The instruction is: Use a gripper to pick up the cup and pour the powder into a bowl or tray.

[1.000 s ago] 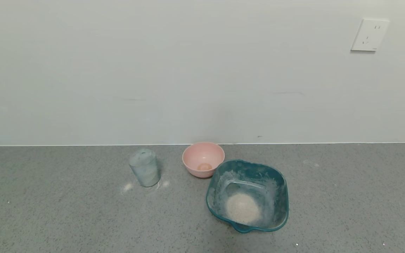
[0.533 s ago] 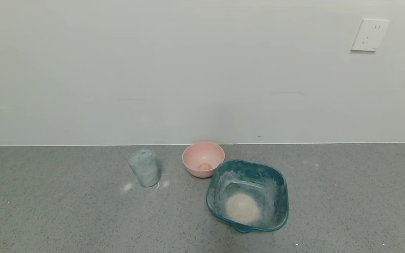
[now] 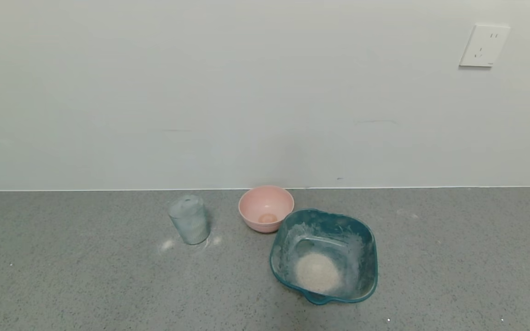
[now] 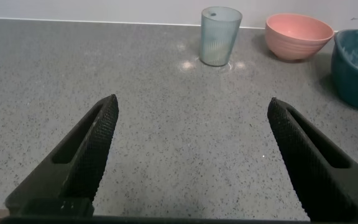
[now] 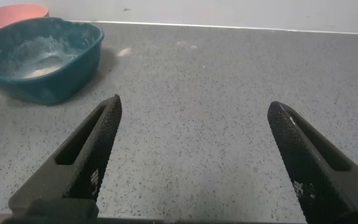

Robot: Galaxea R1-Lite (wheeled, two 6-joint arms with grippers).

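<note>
The pale blue-grey ribbed cup (image 3: 189,219) stands upright on the grey counter, left of the pink bowl; it also shows in the left wrist view (image 4: 220,35). The teal dish (image 3: 366,248) sits right of it and holds a round mound of off-white powder (image 3: 317,272); the dish also shows in the right wrist view (image 5: 73,62). My left gripper (image 4: 191,102) is open and empty, well short of the cup. My right gripper (image 5: 192,106) is open and empty over bare counter, to the right of the dish. Neither gripper shows in the head view.
A small round pink bowl (image 3: 266,208) stands between cup and dish, touching the dish's back rim. Bright spots of light lie on the counter (image 3: 62,276) beside the cup. A wall with a socket (image 3: 483,45) closes the back.
</note>
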